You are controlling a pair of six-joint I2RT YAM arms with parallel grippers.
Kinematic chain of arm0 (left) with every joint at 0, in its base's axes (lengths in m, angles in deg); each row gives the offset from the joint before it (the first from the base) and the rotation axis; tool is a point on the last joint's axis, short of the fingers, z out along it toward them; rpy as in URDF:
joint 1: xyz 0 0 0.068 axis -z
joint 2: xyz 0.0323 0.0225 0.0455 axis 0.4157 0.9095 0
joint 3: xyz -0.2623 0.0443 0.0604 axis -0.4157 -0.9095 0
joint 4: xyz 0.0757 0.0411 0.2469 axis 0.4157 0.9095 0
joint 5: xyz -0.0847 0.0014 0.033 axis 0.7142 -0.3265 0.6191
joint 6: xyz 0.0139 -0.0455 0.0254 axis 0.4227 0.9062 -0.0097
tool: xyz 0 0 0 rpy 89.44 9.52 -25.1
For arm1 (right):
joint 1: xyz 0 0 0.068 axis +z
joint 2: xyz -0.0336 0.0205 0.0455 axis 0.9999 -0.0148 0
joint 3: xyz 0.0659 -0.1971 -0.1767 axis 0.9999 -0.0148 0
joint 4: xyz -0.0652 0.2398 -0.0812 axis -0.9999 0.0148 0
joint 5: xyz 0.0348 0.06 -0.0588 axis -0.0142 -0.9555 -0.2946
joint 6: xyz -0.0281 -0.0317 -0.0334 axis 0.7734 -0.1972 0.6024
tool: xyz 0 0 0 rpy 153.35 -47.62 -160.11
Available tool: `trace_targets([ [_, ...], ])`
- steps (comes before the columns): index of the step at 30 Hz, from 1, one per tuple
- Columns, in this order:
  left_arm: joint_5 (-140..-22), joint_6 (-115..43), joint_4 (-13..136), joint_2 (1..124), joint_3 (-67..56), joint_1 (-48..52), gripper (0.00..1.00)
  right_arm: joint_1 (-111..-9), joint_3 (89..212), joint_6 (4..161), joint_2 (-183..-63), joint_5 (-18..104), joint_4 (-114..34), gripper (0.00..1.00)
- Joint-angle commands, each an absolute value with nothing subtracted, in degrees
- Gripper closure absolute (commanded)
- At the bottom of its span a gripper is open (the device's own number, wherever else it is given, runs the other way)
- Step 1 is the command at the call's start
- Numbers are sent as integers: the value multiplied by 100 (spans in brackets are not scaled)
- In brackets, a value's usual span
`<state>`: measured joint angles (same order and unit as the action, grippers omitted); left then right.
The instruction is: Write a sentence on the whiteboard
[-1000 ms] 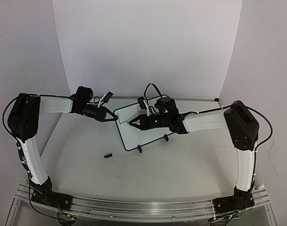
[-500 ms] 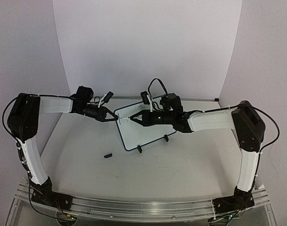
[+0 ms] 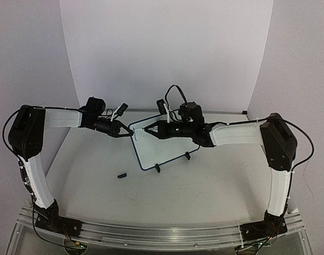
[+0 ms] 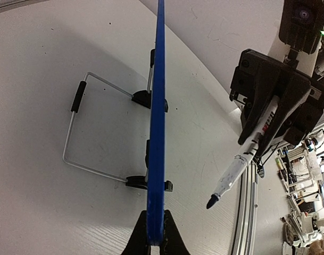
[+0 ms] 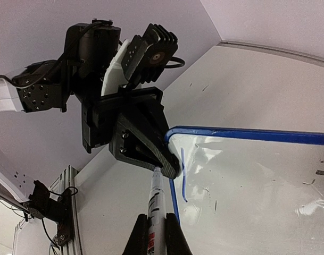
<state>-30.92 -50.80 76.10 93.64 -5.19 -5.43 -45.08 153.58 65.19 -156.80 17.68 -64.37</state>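
Observation:
The whiteboard (image 3: 160, 150) stands tilted on its wire stand (image 4: 71, 133). My left gripper (image 3: 131, 133) is shut on its upper left edge; the left wrist view shows the blue rim (image 4: 157, 133) edge-on between the fingers (image 4: 135, 241). My right gripper (image 3: 149, 130) is shut on a white marker (image 5: 157, 207), also seen in the left wrist view (image 4: 239, 164). The dark tip hangs a short way off the board face near that corner. Of the sentence, only one short blue stroke (image 5: 183, 178) shows by the left rim.
A small black cap-like piece (image 3: 121, 175) lies on the table in front of the board. Two black clip feet (image 3: 157, 169) hold the board's lower edge. White walls close the back and sides. The aluminium rail (image 3: 162, 234) runs along the near edge.
My right gripper with the marker has moved only a little up the board, near the upper left corner. The left gripper and board have stayed put.

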Motion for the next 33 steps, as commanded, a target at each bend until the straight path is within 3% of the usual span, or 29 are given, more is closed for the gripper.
trace_targets([
  [1, -3283, -5321, 7904, 9189, -363, -523, 100, -4468, 15594, 6609, -15862, 1904, -6309, 100],
  [33, -3288, -5332, 7915, 9179, -358, -512, 100, -4467, 15207, 6633, -15576, 2875, -6243, 100],
])
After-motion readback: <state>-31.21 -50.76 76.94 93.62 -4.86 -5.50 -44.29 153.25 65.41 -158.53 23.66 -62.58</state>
